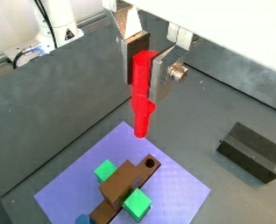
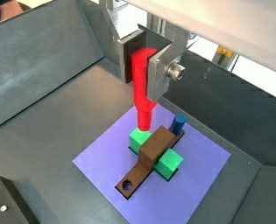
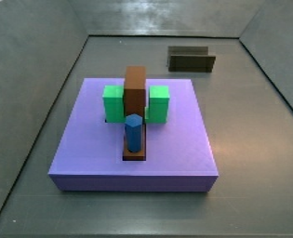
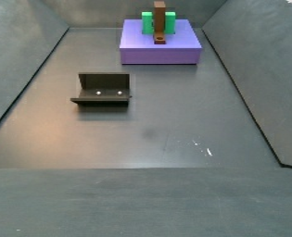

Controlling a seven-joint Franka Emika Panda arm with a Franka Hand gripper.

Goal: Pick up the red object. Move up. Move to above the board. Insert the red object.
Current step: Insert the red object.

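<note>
red object (image 1: 141, 92) pinched upright in our gripper (image 1: 148, 68), hanging above the board (image 1: 124, 187), hole at its 1 o'clock end, ready for insertion.

The gripper (image 1: 147, 59) shows only in both wrist views, and the picture edge cuts off everything above its fingers (image 2: 164, 68); neither side view catches it at all. The red object (image 1: 141, 94) has its upper end in view between the plates, so how far up it runs can be told. In a wrist view the board (image 1: 123, 189) runs out of the picture edge (one end lost), and the blue peg (image 1: 84, 219) is a mere sliver. The fixture (image 2: 14, 203) is likewise cropped at a corner. In a side view the board (image 4: 162, 22) is too small for detail.
</note>
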